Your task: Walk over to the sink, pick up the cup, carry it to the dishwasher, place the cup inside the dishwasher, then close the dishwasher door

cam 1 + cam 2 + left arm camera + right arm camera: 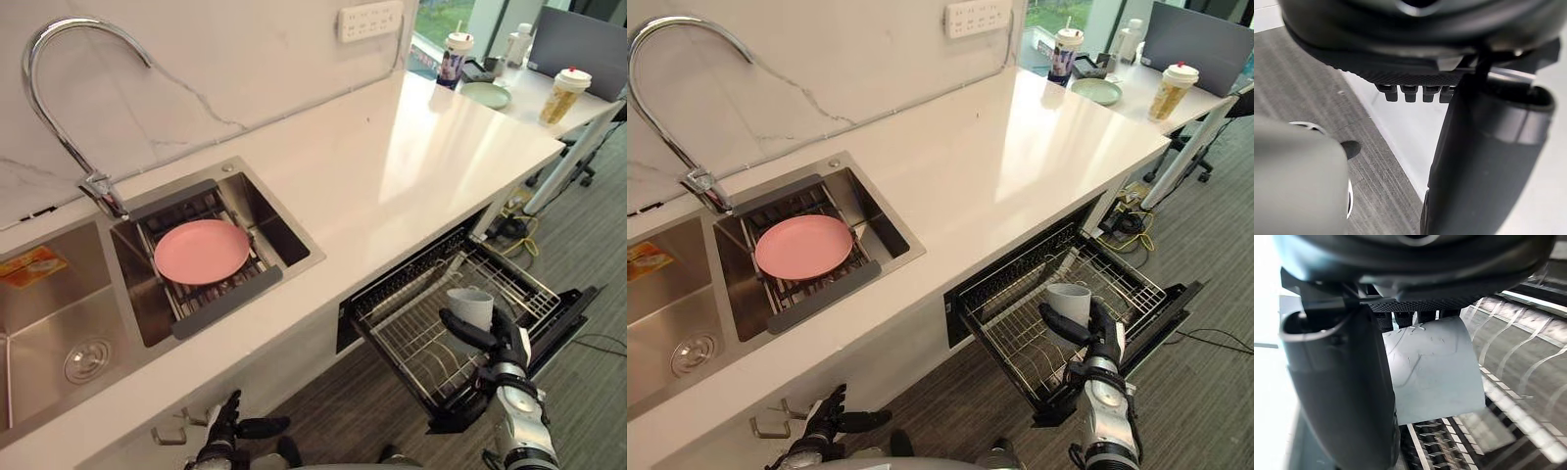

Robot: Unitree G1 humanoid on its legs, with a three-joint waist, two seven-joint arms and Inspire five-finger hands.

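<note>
A pale grey cup (471, 305) is held upright in my right hand (506, 345), fingers and thumb curled round it. It hangs just above the wire rack (409, 335) of the open dishwasher (573, 311), which is pulled out from under the counter. In the right wrist view the cup (1435, 367) sits against my palm, with the rack's wires behind it. My left hand (224, 432) hangs low by the cabinet front, fingers relaxed and holding nothing.
A pink plate (201, 252) lies on a drain rack in the sink (294, 240), beside the tall faucet (59, 117). The white counter (411, 166) runs to the right; a desk beyond it carries drink cups (566, 95) and a green plate (486, 94).
</note>
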